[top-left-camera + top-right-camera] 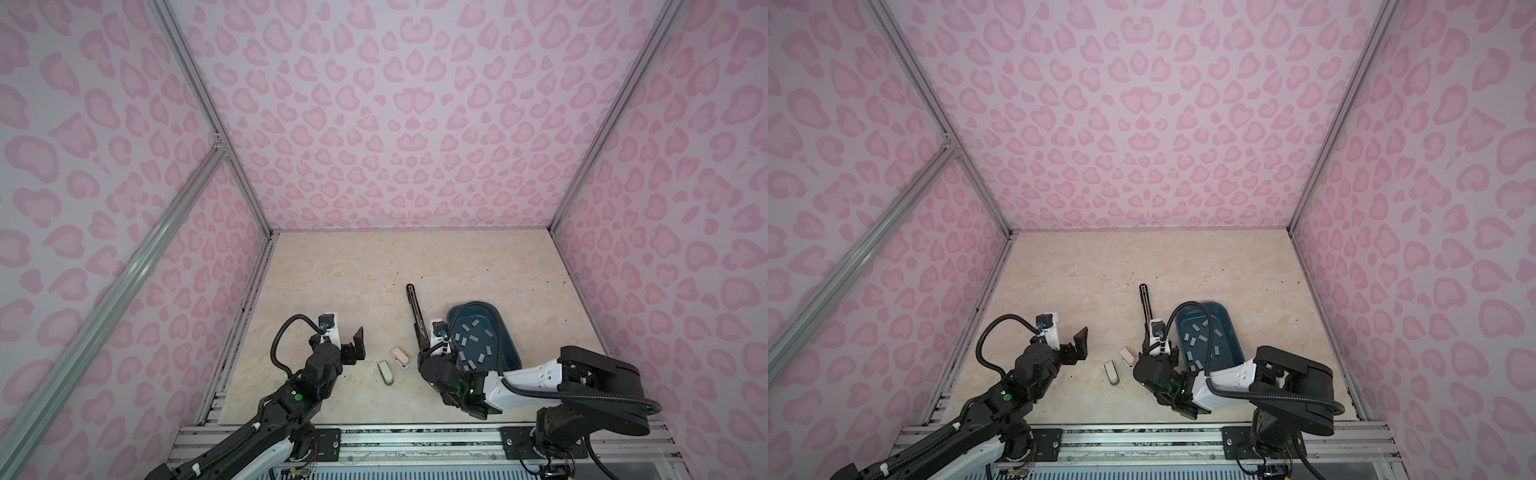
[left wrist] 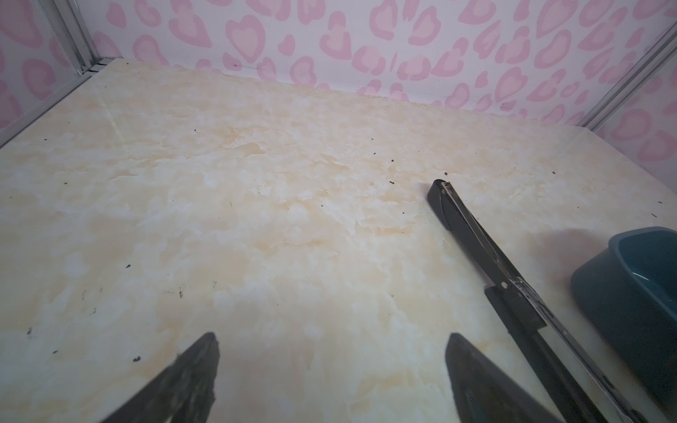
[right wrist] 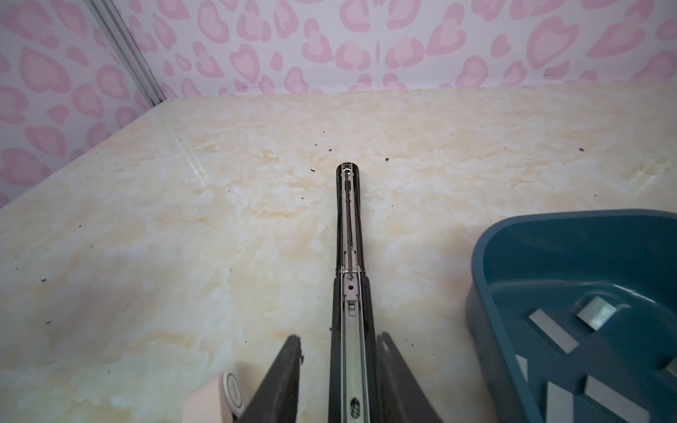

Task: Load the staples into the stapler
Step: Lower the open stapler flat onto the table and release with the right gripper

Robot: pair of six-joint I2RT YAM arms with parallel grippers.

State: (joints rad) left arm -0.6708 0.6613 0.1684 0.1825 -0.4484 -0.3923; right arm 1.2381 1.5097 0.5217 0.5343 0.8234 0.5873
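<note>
A long black stapler (image 1: 415,316) (image 1: 1146,303) lies opened out flat on the marble table, its metal staple channel (image 3: 351,227) facing up. My right gripper (image 3: 340,335) straddles its near half, open, with a gap showing between one finger (image 3: 289,366) and the stapler's side. The staples (image 1: 473,340) (image 1: 1200,338) (image 3: 553,329) are several grey strips scattered in a blue tray (image 1: 509,332) just right of the stapler. My left gripper (image 1: 353,347) (image 2: 331,335) hovers wide open and empty over bare table, left of the stapler (image 2: 472,234).
Two small staplers lie between the arms: a pink one (image 1: 400,357) (image 3: 212,399) beside my right gripper and a white-green one (image 1: 385,372). The blue tray (image 2: 622,293) stands close to the stapler's right. Pink patterned walls enclose the table.
</note>
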